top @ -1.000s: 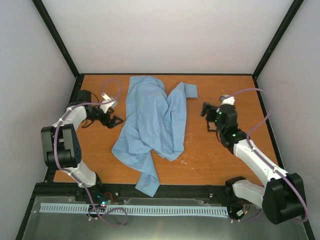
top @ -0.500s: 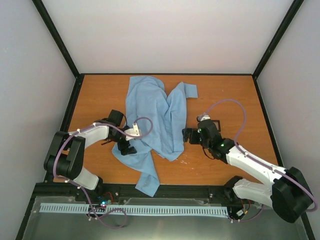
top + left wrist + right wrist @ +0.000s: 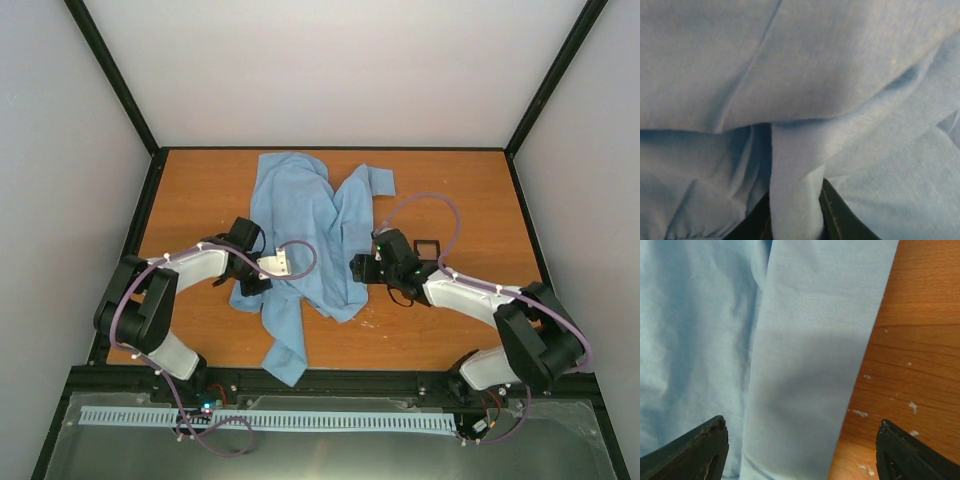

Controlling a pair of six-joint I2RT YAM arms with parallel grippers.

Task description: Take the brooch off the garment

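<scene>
The garment [image 3: 310,220], a light blue shirt, lies crumpled across the middle of the orange table. My left gripper [image 3: 252,288] sits at its lower left edge. In the left wrist view this gripper [image 3: 796,226] is shut on a raised fold of the garment [image 3: 815,75], with cloth filling the frame. My right gripper [image 3: 358,268] is low at the shirt's right edge. In the right wrist view it [image 3: 800,452] stands open, and a flat band of the garment [image 3: 805,340] and bare wood lie between its fingertips. The brooch is hidden in every view.
The wooden table [image 3: 450,190] is bounded by a black frame and white walls. A small black square frame [image 3: 427,247] lies just behind the right arm. One end of the shirt [image 3: 285,365] reaches toward the near edge. Purple cables loop over both arms.
Both arms have swung in from the table's sides to the shirt. The left gripper has closed on a fold at its left edge, bunching the cloth. The right gripper has reached the right edge.
</scene>
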